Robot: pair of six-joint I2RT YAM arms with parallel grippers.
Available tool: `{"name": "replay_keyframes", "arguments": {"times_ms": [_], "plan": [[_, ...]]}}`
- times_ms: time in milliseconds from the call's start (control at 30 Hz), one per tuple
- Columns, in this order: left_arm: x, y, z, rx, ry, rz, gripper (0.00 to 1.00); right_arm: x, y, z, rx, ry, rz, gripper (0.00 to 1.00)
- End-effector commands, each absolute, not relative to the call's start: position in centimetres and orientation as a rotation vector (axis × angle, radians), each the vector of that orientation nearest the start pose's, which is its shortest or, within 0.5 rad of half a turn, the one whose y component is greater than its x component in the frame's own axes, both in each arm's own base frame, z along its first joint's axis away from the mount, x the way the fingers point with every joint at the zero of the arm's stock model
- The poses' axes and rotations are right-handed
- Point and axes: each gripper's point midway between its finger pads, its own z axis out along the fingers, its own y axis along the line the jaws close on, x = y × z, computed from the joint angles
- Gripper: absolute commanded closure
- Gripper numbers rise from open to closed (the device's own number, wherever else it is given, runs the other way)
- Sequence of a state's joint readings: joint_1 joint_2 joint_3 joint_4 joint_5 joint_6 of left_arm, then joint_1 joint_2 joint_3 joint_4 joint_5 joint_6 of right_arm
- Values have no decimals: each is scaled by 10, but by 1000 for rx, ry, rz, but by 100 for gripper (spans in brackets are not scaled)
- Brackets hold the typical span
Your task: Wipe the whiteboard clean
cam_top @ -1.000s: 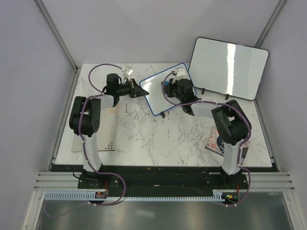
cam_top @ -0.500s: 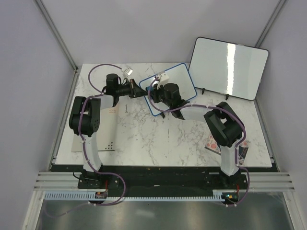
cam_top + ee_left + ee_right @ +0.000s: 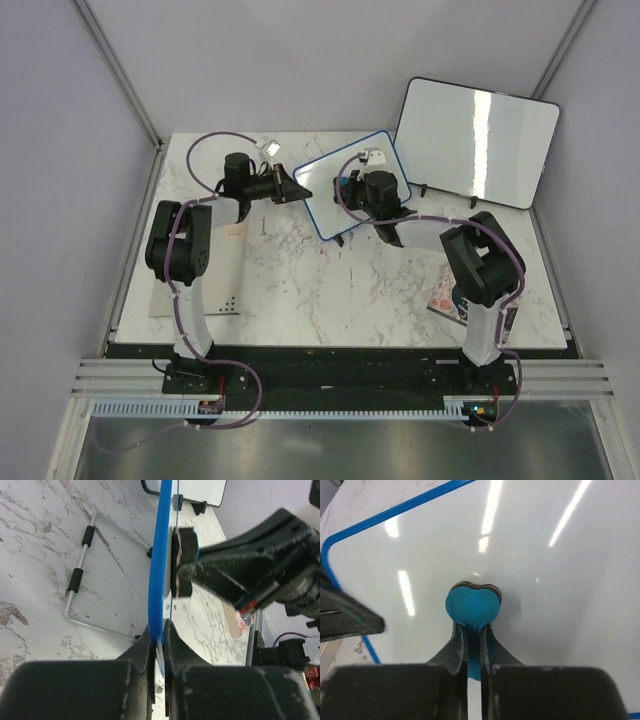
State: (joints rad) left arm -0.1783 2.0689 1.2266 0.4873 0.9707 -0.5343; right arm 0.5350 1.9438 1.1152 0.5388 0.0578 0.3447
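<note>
A white marble surface [image 3: 300, 290] sits between grey walls, with bare stone across its middle and near side. At your left edge a pale sheet [image 3: 225, 290] lies under the left arm. The left jaws are pressed together on the left rim of the whiteboard [image 3: 320, 197], pinching its blue frame [image 3: 159, 555]. The board stands tilted at centre rear, with a wire stand [image 3: 80, 580] on the stone behind it. The right jaws pinch a teal eraser [image 3: 471, 607], set flat against the white face. Just beside the board's right corner leans a larger black-framed board [image 3: 475, 140]. A printed packet [image 3: 445, 295] lies near your right edge.
</note>
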Motion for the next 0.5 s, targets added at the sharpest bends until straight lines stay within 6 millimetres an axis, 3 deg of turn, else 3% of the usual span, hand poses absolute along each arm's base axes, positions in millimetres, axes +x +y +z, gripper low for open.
{"name": "replay_keyframes", "arguments": {"times_ms": [0, 200, 467], "plan": [[404, -278, 104, 644, 1945, -1518, 98, 480, 186, 26, 48, 2154, 275, 100], [403, -278, 104, 645, 1945, -1519, 98, 489, 150, 31, 146, 2140, 224, 100], [403, -278, 104, 645, 1945, -1519, 98, 487, 109, 18, 291, 2175, 169, 100]]}}
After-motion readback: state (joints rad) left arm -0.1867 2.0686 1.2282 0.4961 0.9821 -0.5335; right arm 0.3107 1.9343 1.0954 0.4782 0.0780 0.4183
